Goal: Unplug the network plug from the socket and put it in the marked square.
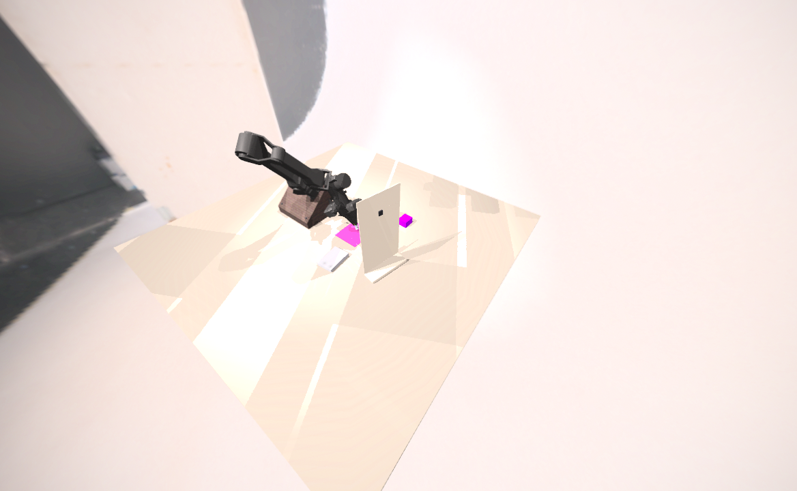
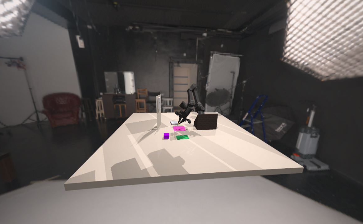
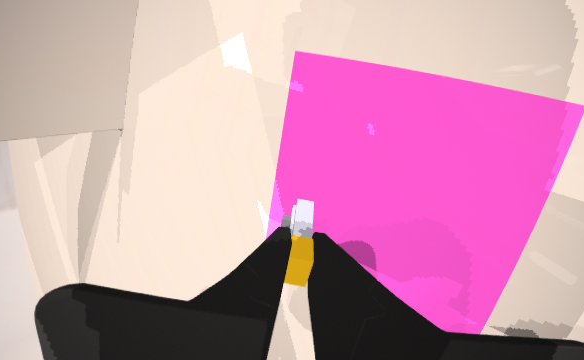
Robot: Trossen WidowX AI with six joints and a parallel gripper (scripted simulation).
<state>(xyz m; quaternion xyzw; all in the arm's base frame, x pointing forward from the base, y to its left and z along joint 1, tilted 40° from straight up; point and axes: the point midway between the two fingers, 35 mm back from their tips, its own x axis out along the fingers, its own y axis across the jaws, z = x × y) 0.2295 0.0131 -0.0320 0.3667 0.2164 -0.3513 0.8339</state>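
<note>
My gripper (image 3: 299,241) (image 2: 179,121) is shut on the network plug (image 3: 303,220), a small white plug with an orange rear part (image 3: 299,265). The plug hangs just above the left near edge of the marked magenta square (image 3: 412,165) (image 2: 179,128) (image 1: 346,233). Whether it touches the table I cannot tell. The upright panel (image 1: 379,228) (image 2: 158,111) (image 3: 47,65) stands to the left, and its socket (image 1: 381,212) shows as an empty dark hole.
A dark brown block (image 2: 205,121) (image 1: 303,209) stands by the arm's base. A green patch (image 2: 181,137) and a small purple cube (image 2: 166,135) (image 1: 404,220) lie near the magenta square. A flat white piece (image 1: 333,259) (image 2: 173,122) lies by the panel.
</note>
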